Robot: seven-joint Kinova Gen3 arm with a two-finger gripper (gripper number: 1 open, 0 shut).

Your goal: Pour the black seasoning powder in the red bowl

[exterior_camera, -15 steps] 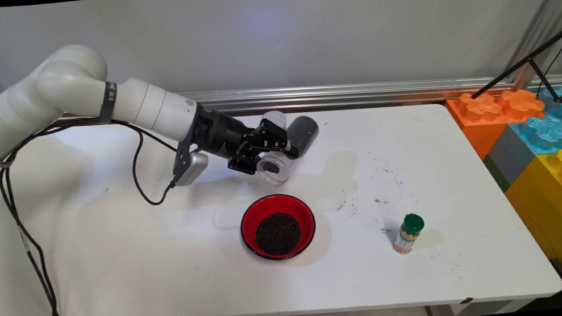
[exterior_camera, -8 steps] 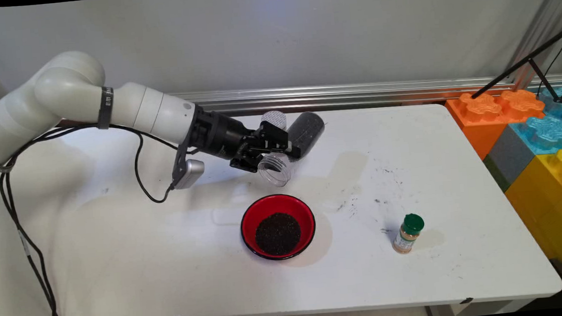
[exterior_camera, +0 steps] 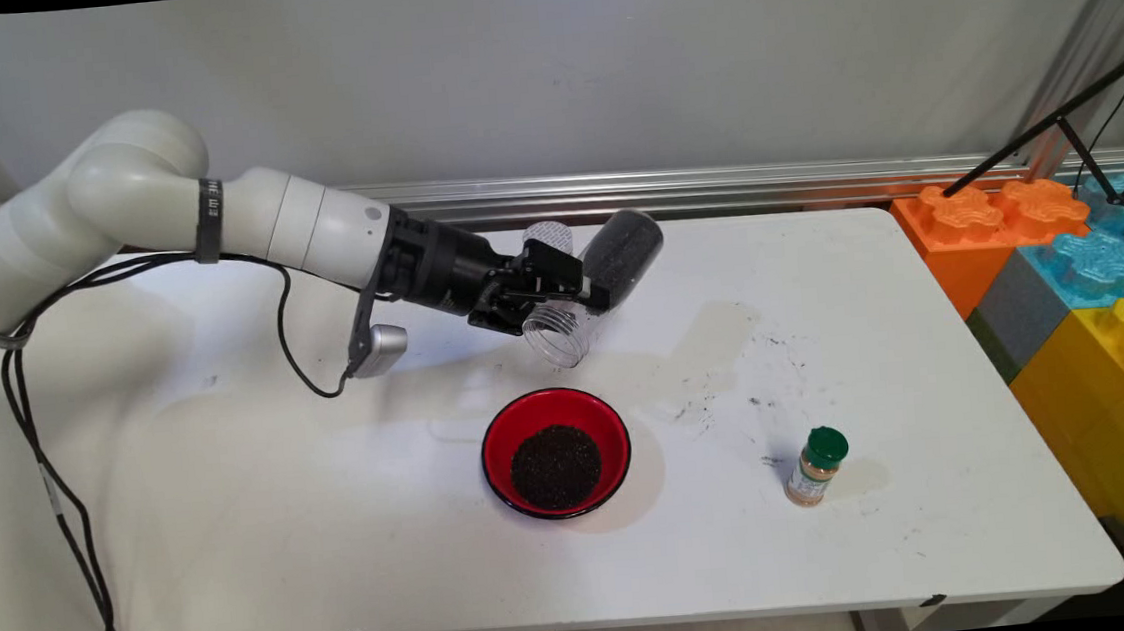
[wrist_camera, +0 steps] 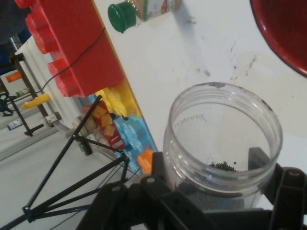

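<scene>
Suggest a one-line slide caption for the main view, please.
Gripper holds a tilted clear jar of dark grains above the table, behind a red bowl of grains; spice bottle stands right.

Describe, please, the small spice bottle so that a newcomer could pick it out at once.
Start at the white table, then find the red bowl of dark grains near its front middle. The spice bottle stands upright alone to the bowl's right: small, green-capped, holding tan powder, unlike the clear open jar in the hand.
</scene>
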